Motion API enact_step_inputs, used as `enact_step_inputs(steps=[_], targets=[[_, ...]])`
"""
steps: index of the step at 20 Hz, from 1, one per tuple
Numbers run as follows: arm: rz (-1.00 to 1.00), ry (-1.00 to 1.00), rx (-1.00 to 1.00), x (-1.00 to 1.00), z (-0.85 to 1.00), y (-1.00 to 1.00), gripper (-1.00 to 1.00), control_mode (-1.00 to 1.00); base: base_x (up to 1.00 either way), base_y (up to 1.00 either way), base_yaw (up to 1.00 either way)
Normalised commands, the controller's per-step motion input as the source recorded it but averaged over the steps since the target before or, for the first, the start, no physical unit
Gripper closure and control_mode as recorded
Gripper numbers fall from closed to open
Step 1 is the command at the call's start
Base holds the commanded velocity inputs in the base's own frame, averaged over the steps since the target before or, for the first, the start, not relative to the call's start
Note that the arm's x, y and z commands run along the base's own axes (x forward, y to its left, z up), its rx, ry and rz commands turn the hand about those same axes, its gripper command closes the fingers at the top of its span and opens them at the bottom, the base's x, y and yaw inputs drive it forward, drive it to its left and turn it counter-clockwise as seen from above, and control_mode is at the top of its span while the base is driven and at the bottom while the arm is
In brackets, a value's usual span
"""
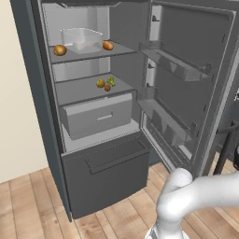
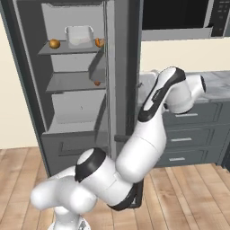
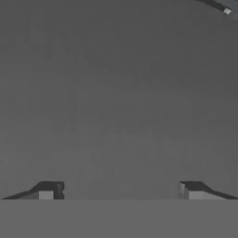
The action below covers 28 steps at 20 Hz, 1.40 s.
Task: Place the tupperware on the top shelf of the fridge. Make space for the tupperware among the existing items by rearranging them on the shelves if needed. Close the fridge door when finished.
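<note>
The translucent whitish rectangular plastic tupperware (image 1: pixel 82 39) sits on the thin pale grey top shelf (image 1: pixel 93 52) of the tall dark grey fridge (image 1: pixel 102 172), between two small orange-brown fruits (image 1: pixel 59 50). The fridge door (image 1: pixel 191 79) stands open. The gripper (image 3: pixel 119 190) faces a flat dark grey surface, jaws spread wide, empty.

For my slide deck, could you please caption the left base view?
Open fridge: tupperware on the top shelf between two orange-brown items.

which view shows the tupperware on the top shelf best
The left base view: the tupperware sits whole on the top shelf, between two orange-brown items. The right base view shows it smaller and farther off. The hand view faces a plain dark grey surface.
</note>
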Motion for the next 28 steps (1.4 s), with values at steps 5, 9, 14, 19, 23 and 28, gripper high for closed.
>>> enact_step_inputs(steps=[5, 9, 14, 19, 23, 28], targets=[[0.15, -0.11, 0.0, -0.15, 0.0, 1.0, -1.0, -1.0, 0.0, 0.0, 0.0], [0.12, -0.11, 0.0, -0.01, 0.0, 1.0, -1.0, -1.0, 0.0, 0.0, 0.0], [0.03, -0.12, -0.01, 0.0, -0.02, 1.0, -1.0, -1.0, 0.0, 0.0, 0.0], [0.0, -0.06, -0.1, 0.08, -0.21, 1.0, -1.0, -1.0, 0.0, 0.0, 0.0], [0.0, -0.05, -0.18, 0.0, -0.25, 1.0, -1.0, -1.0, 0.0, 0.0, 0.0], [-0.04, -0.09, -0.2, 0.0, -0.11, 1.0, -1.0, -1.0, 0.0, 0.0, 0.0]])
